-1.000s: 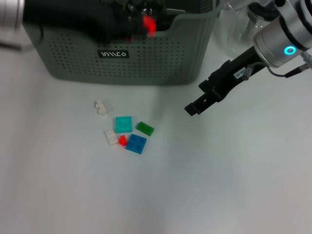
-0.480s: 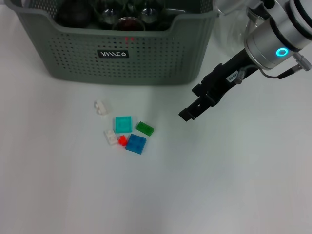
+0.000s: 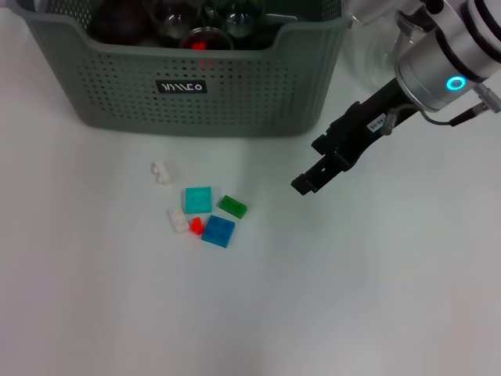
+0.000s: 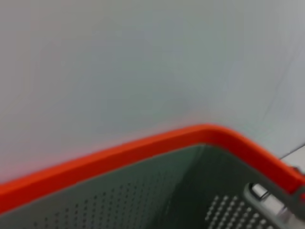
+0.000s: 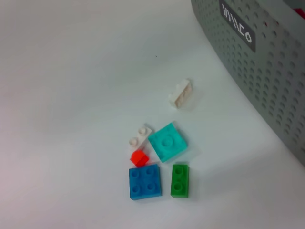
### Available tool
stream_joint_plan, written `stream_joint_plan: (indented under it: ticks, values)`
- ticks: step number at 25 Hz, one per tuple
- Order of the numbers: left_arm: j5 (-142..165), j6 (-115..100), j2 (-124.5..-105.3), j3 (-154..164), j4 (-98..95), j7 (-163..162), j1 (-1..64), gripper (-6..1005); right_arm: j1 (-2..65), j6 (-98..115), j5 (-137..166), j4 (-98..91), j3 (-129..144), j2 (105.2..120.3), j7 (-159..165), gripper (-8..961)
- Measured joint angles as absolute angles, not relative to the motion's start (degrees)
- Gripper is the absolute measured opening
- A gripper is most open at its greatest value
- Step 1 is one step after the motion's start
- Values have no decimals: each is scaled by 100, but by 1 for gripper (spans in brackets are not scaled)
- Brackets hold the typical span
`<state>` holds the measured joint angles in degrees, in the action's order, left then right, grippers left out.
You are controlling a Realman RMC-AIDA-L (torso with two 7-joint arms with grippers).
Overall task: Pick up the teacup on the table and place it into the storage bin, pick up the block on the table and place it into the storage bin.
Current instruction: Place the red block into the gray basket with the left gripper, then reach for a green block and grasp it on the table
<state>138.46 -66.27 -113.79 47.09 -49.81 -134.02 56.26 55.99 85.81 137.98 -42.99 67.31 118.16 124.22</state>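
Observation:
The grey-green storage bin (image 3: pixel 235 94) stands at the back of the table, with several glass vessels (image 3: pixel 196 23) inside; no teacup shows on the table itself. Loose blocks lie in front of it: a white one (image 3: pixel 161 172), teal (image 3: pixel 198 199), green (image 3: pixel 232 207), another white (image 3: pixel 178 221), a small red one (image 3: pixel 196 226) and blue (image 3: pixel 218 231). My right gripper (image 3: pixel 305 182) hovers right of the blocks, apart from them. Its wrist view looks down on the teal block (image 5: pixel 167 141), the blue block (image 5: pixel 144 182), the green block (image 5: pixel 179 180) and the bin wall (image 5: pixel 257 71). The left wrist view shows mostly white tabletop, with the bin's rim (image 4: pixel 143 148) below.
A clear glass jug (image 3: pixel 376 39) stands beside the bin at the back right, behind my right arm. White tabletop (image 3: pixel 352 298) stretches in front of and to the right of the blocks.
My left arm, which hung over the bin a second ago, has pulled out of the head view. The right gripper has barely moved.

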Motion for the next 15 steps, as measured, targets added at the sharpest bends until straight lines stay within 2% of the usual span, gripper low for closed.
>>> stream_joint_plan:
  ticks: [6, 9, 15]
  values:
    - [12324, -7895, -11625, 4527, -6698, -12751, 4597, 382, 5630, 8594, 13900, -4299, 6733, 11848, 12360, 948]
    - [11228, -9014, -11782, 4290, -7249, -12012, 3980, 589, 5632, 8603, 13900, -4297, 6734, 11878, 12284, 948]
    - [10449, -11258, -12109, 3761, -7289, -10363, 3036, 816, 5647, 8609, 13900, -4296, 6792, 11964, 12139, 948]
